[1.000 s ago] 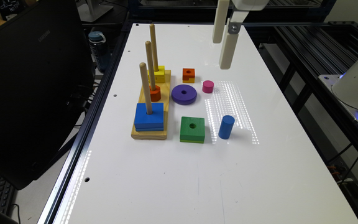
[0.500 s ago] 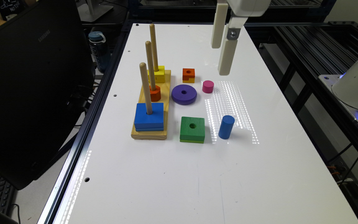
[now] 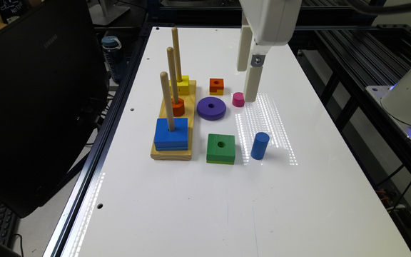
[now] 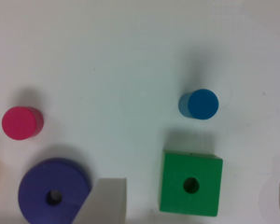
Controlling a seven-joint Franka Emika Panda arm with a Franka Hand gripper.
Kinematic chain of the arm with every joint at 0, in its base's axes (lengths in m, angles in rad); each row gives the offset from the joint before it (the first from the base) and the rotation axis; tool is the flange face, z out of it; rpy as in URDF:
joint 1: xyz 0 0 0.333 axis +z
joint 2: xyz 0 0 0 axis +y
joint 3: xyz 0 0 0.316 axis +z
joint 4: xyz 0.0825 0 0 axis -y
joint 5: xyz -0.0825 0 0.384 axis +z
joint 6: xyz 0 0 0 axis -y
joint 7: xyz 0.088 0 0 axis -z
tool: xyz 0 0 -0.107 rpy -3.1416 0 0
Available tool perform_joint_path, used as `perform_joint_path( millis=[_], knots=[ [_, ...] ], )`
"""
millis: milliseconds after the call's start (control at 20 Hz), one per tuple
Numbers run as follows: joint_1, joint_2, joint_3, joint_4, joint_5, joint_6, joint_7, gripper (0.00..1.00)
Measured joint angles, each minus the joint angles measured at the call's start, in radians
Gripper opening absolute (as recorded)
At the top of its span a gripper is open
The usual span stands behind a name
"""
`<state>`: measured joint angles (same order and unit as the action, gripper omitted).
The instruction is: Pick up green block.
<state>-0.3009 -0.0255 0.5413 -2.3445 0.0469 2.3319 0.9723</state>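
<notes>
White table (image 3: pixel 198 214) takes most of the exterior frame, and we go down from there by size. Wooden peg base (image 3: pixel 174 151) w/ three upright dowels sits left of centre; blue square block (image 3: pixel 171 134) is threaded on the nearest dowel. Green block (image 3: pixel 221 148) lies flat on the table just right of that base, centre of frame, hole up, nothing touching it. Purple ring (image 3: pixel 211 107) is above it in frame, blue cylinder (image 3: pixel 259 145) stands just beside its right edge, pink cylinder (image 3: pixel 238 99) and orange cube (image 3: pixel 216 86) sit further up.

Progress, as we judge it: approach only. Block isn't grasped or lifted; descent over it, closing and lift are all left.

Gripper (image 3: pixel 249 84) hangs at upper centre, near the pink cylinder, well apart from the green block. In the wrist view the jaws stand wide apart, one tip at the lower edge near the ring, the other at the far right edge, w/ the block in between. They hold nothing & touch nothing.
</notes>
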Motion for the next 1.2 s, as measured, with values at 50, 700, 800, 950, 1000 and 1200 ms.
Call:
perform_joint_path(
  millis=[50, 700, 800, 950, 1000, 1200],
  knots=[
    [0.0, 0.013, 0.0, -0.011, -0.0037, 0.02, 0.002, 1.0],
    [-0.001, 0.118, -0.001, -0.046, -0.0765, 0.148, 0.051, 1.0],
    [-0.002, 0.136, -0.002, -0.046, -0.093, 0.164, 0.062, 1.0],
    [-0.002, 0.176, -0.006, -0.051, -0.1226, 0.196, 0.081, 1.0],
    [-0.002, 0.201, -0.009, -0.052, -0.1456, 0.218, 0.096, 1.0],
    [-0.003, 0.257, -0.017, -0.041, -0.2197, 0.257, 0.152, 1.0]
  ],
)
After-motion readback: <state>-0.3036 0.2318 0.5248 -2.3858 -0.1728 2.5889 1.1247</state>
